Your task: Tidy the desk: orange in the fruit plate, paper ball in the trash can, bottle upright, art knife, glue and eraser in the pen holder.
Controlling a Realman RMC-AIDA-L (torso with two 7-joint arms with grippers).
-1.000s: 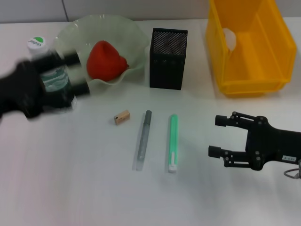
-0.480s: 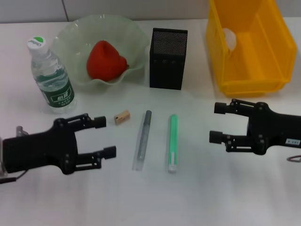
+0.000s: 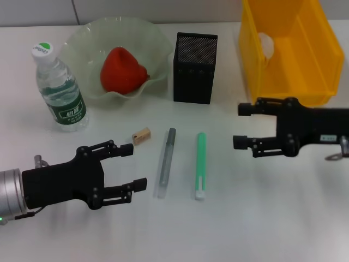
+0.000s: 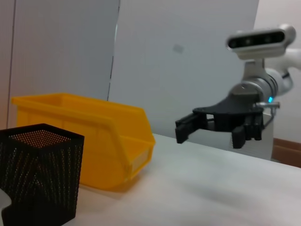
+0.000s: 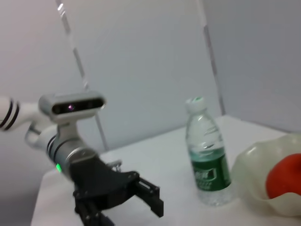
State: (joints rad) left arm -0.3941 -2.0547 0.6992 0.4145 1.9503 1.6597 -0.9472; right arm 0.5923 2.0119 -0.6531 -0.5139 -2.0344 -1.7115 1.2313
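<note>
The orange [image 3: 122, 70] sits in the fruit plate [image 3: 87, 43], the paper ball [image 3: 266, 45] lies inside the trash can [image 3: 305, 54], and the bottle [image 3: 59, 90] stands upright near the plate, so what looks left is the small stuff on the table [image 3: 245, 218]: the eraser [image 3: 141, 135], a grey pen-like stick [image 3: 165, 162] and a green stick [image 3: 200, 165], all lying in front of the pen holder [image 3: 194, 67]; which stick is the art knife and which the glue I cannot tell. The left gripper [image 3: 132, 167] hovers low with its jaws spread wide and empty, just beside the eraser and the grey stick; the right gripper [image 3: 240, 125] hovers likewise open and empty, between the green stick and the trash can. The risks from here are mostly about thin, light things. The eraser is tiny, so a slightly off closing would likely flick it away or push it into the grey stick lying near it. The two sticks lie flat and close to parallel; a wide-open gripper coming down on one may nudge or roll the other. A stick pinched far from its middle would probably tilt and catch the pen holder's rim instead of dropping in, and the light mesh box could be knocked over. With both arms working the same patch of table, they could also crowd each other.
</note>
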